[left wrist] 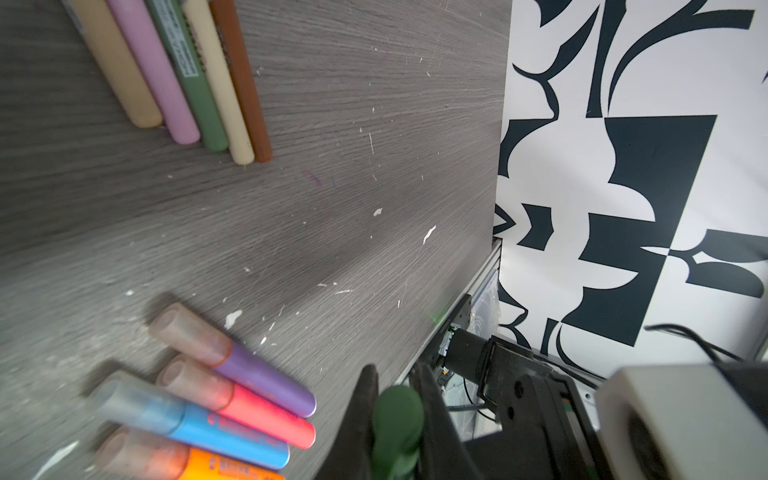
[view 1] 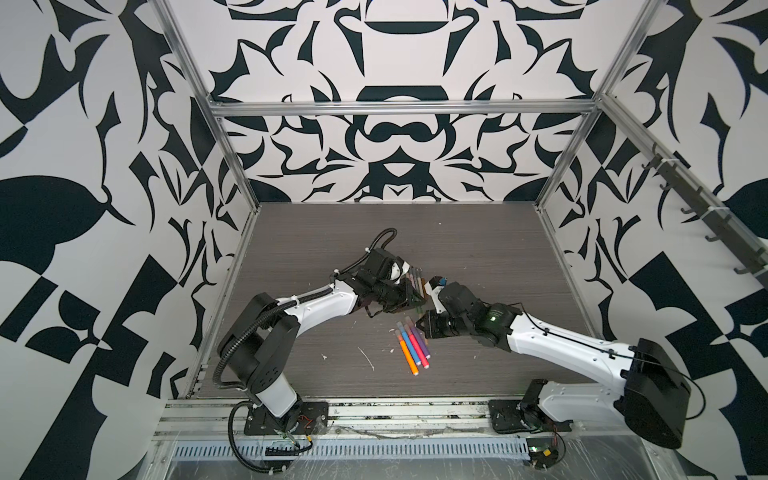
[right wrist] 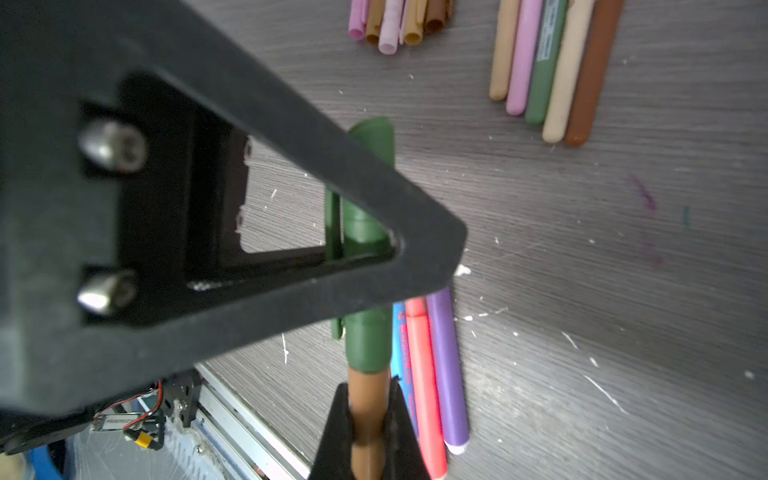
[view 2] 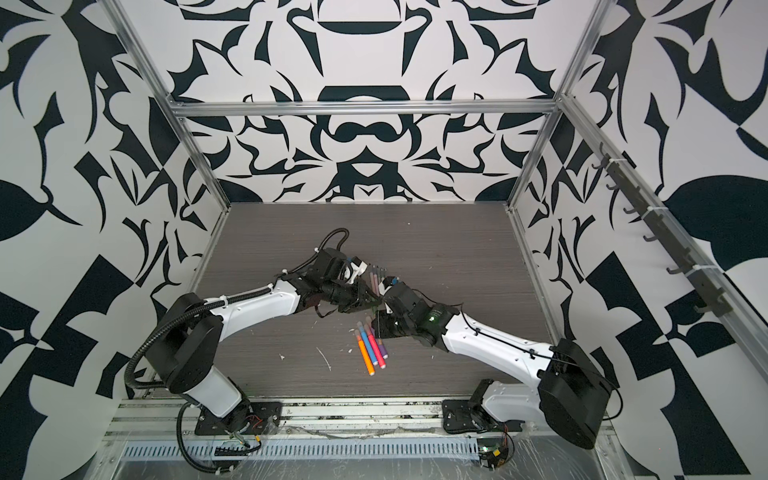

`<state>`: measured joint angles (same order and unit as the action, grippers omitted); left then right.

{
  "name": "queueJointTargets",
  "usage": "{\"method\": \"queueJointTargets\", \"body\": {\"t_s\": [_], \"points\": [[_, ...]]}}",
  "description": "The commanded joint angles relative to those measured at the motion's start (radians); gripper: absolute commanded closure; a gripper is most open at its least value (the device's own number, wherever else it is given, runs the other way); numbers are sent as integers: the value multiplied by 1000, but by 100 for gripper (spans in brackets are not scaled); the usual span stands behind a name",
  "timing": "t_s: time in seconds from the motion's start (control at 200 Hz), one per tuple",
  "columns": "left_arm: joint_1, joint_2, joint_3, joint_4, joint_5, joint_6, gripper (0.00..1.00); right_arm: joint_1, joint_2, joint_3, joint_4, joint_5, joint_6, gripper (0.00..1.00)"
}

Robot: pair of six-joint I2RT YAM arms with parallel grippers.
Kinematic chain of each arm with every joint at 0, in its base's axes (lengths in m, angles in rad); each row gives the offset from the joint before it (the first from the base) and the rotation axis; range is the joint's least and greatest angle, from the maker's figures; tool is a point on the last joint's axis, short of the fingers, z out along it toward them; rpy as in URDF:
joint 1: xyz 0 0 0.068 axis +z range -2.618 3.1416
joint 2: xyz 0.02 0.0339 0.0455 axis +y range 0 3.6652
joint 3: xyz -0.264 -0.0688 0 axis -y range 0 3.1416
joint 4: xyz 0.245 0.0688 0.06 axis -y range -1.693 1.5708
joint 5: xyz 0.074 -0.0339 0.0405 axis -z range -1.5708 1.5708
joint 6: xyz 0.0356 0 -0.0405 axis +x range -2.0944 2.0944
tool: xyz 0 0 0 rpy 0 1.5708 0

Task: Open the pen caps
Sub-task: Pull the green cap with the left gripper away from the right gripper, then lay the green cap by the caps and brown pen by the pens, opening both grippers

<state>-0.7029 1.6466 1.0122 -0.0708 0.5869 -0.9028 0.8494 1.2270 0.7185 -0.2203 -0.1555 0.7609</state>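
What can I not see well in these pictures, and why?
Right wrist view: a finger of the left tool covers the middle of the green cap.
Right wrist view: the picture edge cuts off the loose caps; number unclear.
Left wrist view: the edge cuts off the orange pen; its print is blurred.
In both top views the brown pen is too small to find.

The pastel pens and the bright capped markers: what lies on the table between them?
Only bare tabletop, with scattered white flecks and a faint purple smudge; the left wrist view shows it.
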Motion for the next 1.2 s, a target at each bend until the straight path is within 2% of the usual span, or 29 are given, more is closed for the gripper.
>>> {"method": "queueJointTargets", "body": {"t_s": [0.0, 0.105, 0.185, 0.32, 0.42, 0.59, 0.86, 1.195], "points": [[134, 29, 157, -105, 24, 97, 100, 20, -47, -80, -10, 26, 64, 100], [296, 119, 362, -307, -44, 218, 100, 40, -78, -168, 55, 6, 114, 100], [342, 170, 462, -403, -59, 272, 100, 41, -108, -191, 48, 13, 113, 100], [349, 179, 424, -413, -88, 315, 100, 12, -155, -168, -6, 38, 71, 100], [361, 190, 363, -397, -105, 331, 100, -60, -142, -151, -8, -6, 32, 100], [363, 232, 336, -420, -204, 378, 100, -202, -81, -132, -7, -80, -58, 100], [371, 321, 369, -472, -259, 421, 100, -426, 164, -31, 56, -246, -213, 100], [379, 407, 415, -483, -246, 421, 97, -518, 434, 136, 127, -341, -259, 100]]}}
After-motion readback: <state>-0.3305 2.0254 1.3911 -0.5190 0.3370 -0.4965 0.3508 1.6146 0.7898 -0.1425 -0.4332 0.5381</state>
